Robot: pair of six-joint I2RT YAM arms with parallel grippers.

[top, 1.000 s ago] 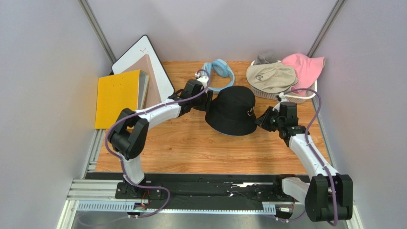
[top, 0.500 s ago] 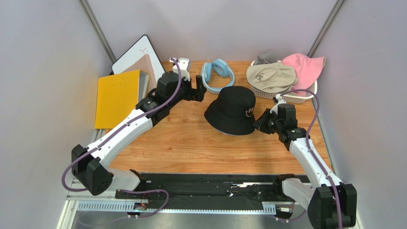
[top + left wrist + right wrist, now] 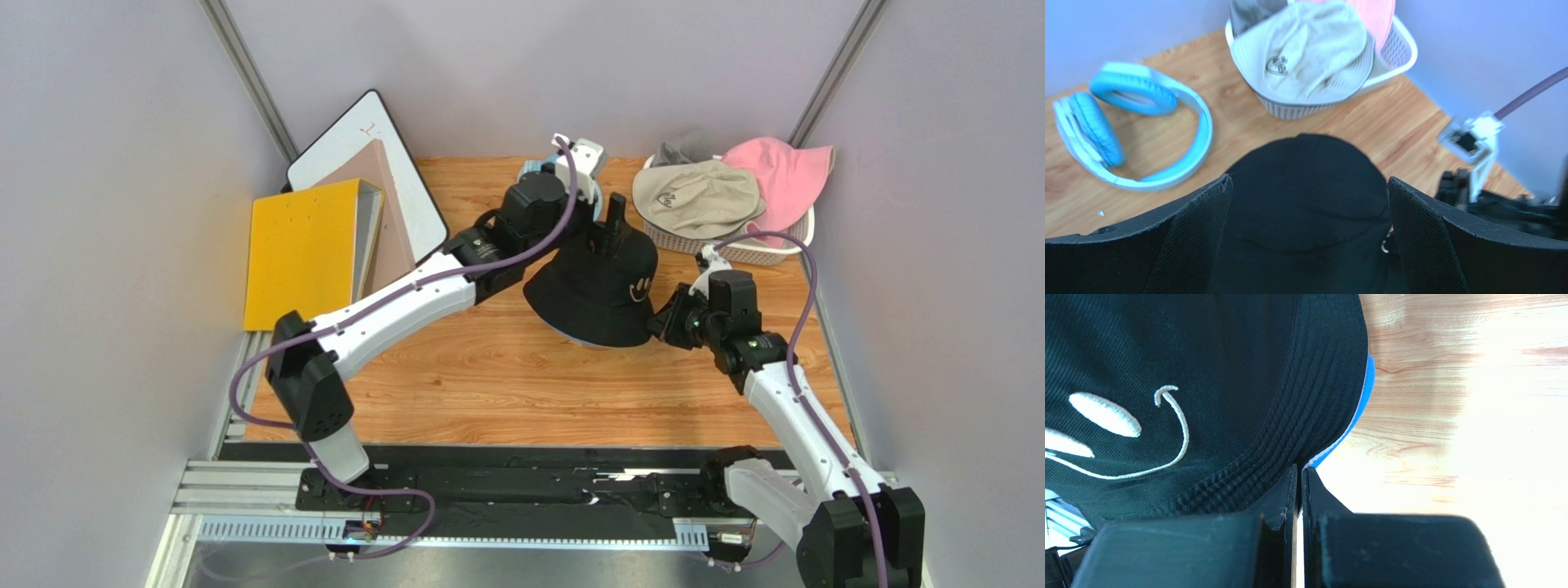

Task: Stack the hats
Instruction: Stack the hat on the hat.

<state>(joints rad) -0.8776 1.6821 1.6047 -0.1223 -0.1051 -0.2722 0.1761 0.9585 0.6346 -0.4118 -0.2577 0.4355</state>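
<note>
Left hand (image 3: 1308, 190) swung over black hat (image 3: 595, 288); blue headphones (image 3: 1365, 386) mostly hidden.

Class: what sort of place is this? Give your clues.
Probably a robot test cell: plain grey walls box in a wooden table, two robot arms are bolted to a rail, hats sit in a basket.

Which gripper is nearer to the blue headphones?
Left. The left gripper, jaws open, hangs over the crown of the black hat, next to the blue headphones; the right gripper pinches that hat's brim on the far side.
</note>
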